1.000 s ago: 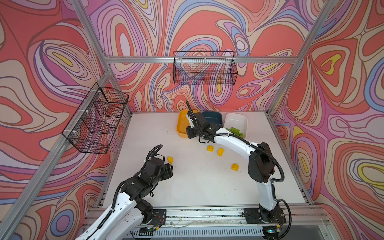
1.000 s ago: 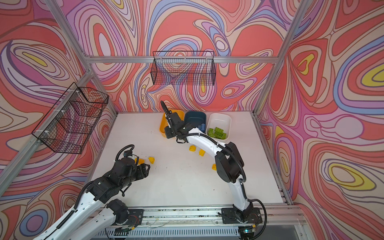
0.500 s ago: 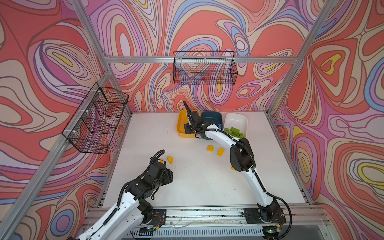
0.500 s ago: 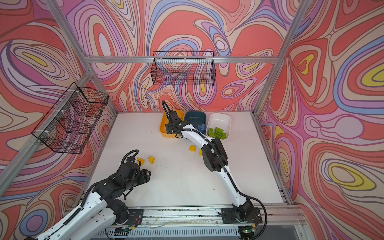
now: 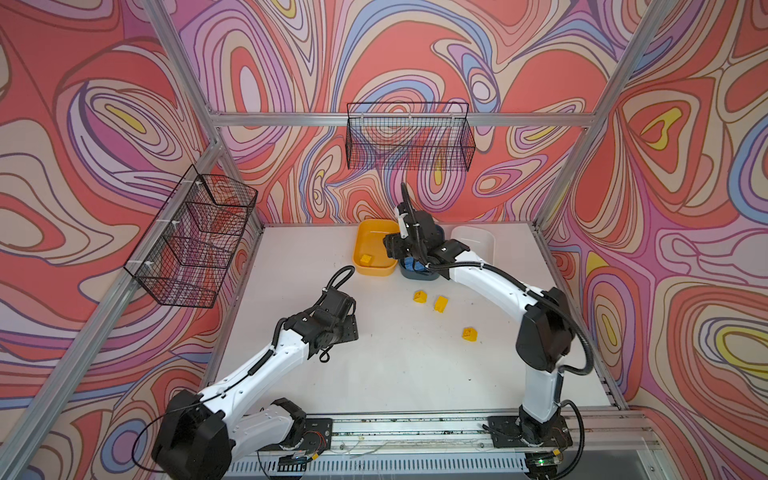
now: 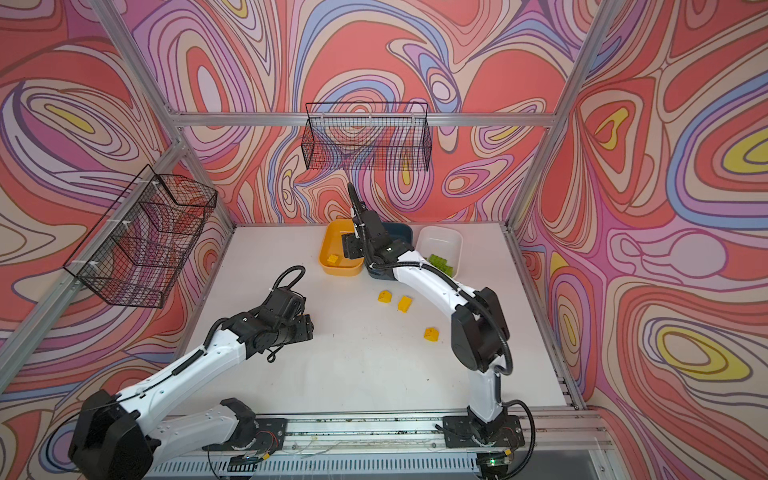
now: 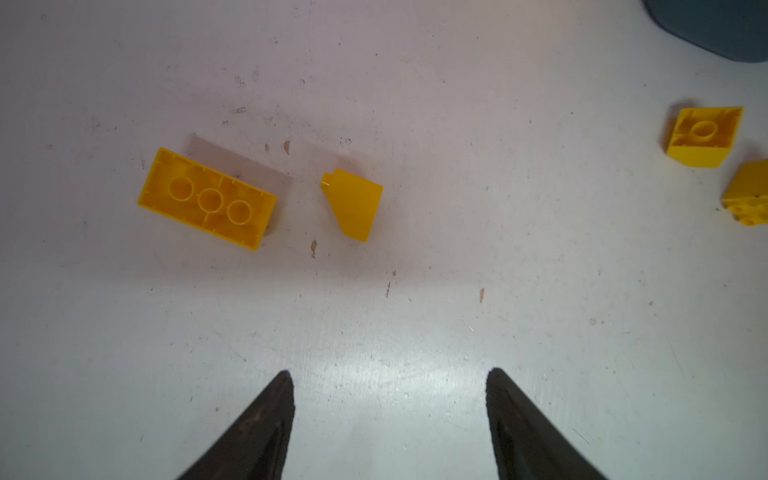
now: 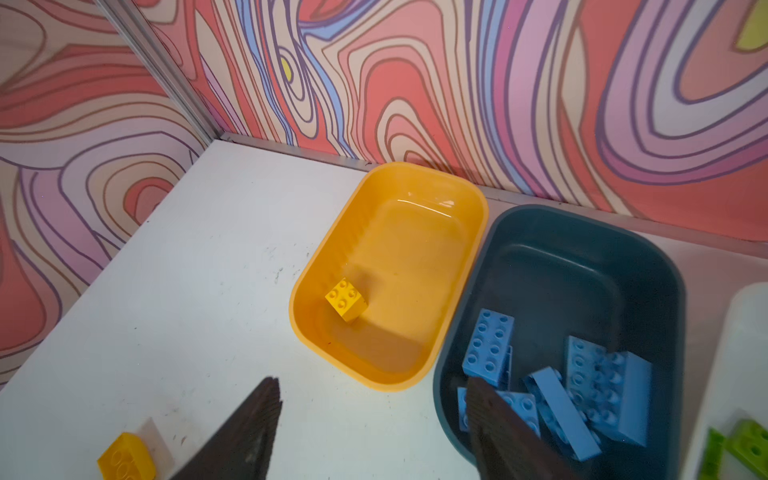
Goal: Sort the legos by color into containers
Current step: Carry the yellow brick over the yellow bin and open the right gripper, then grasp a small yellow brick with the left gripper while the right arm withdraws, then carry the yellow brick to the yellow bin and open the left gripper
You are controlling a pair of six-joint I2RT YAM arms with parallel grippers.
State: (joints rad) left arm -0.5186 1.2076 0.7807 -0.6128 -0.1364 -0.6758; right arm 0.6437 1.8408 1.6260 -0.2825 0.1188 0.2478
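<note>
— Now, what is the sort status, left to right?

— Left end effector point(image 7: 390, 374): jaws spread, nothing between them, hovering over the bench point(image 5: 395, 374). Ahead of it lie a long yellow brick point(image 7: 206, 198), underside up, and a sloped yellow brick point(image 7: 353, 203), near each other but apart. Both are unsorted.

— Containers?

— Yellow tub point(image 5: 374, 270): one square yellow brick point(image 5: 366, 259) inside. Teal tub point(image 8: 582, 257): a heap of blue bricks point(image 8: 488, 345). White tub point(image 6: 440, 241): green bricks point(image 6: 440, 262). Right end effector point(image 8: 372, 382): jaws spread, empty, poised above the near rims of the yellow and teal tubs.

— Remaining work?

— Three further pieces lie on open bench right of centre: a near-tub yellow brick point(image 5: 419, 296), a middle yellow brick point(image 5: 441, 304) just beside it, and an outer yellow brick point(image 5: 469, 333) well apart. No blue or green piece shows on the bench. Estimate: blue and green complete, five yellow pieces outstanding.

— Visibility limits?

— In both top views the left arm covers the long and sloped bricks, and the right arm covers most of the teal tub. The green count cannot be read: the arm crosses the white tub, and the right wrist view cuts it at the frame edge. Whether the yellow and teal tubs touch cannot be told
</note>
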